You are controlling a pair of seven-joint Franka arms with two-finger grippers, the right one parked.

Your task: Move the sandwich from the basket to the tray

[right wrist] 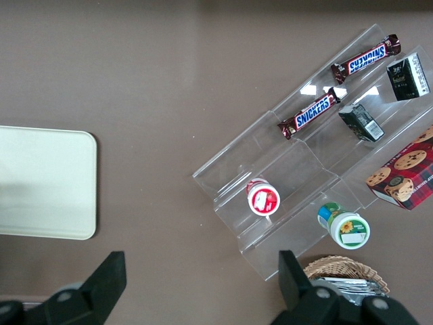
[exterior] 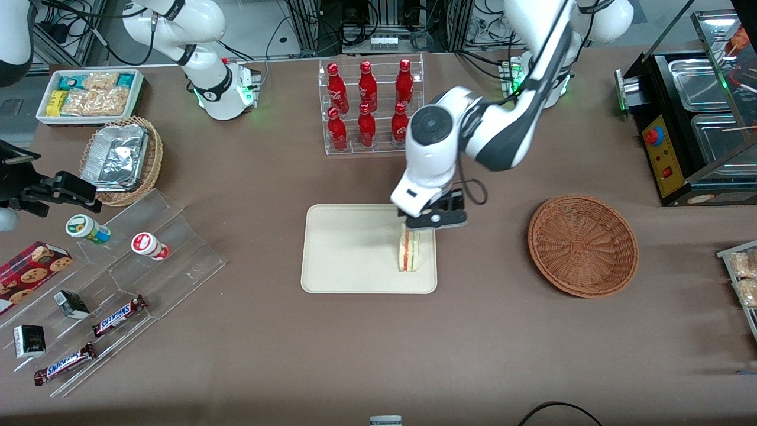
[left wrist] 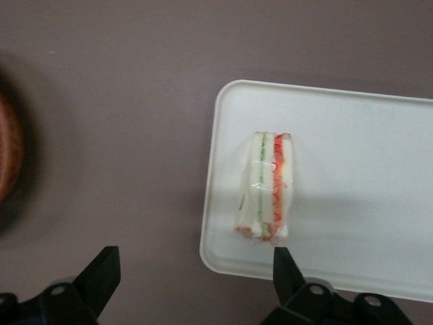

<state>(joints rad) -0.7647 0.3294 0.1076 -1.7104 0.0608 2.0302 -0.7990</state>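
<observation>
the sandwich [exterior: 409, 251] stands on its edge on the tray [exterior: 343, 248], close to the rim at the end nearer the basket [exterior: 582, 245], which sits empty on the brown counter [exterior: 378, 349] toward the working arm's end. the gripper [exterior: 434, 220] hangs well above the sandwich's upper end, and the wrist view shows its jaws spread wide, one fingertip [left wrist: 101, 271] out over bare counter and the other [left wrist: 284, 267] over the tray rim, with the sandwich [left wrist: 267, 186] apart from both. by the look of it the transfer is all but done: the wedge is in the tray and released, the arm has lifted clear, and what seems left is only for it to move away.

the sandwich is a slim triangular wedge of pale bread in clear film, with a red-orange layer and a thin green line along the cut face. the tray [left wrist: 352, 128] is a smooth, matte cream rectangle with rounded corners and a low raised rim. the basket is a round, shallow bowl of reddish-brown wicker whose weave runs in rings out from the centre. farther from the front camera than the tray, a clear rack of red bottles [exterior: 369, 103] stands upright.
</observation>
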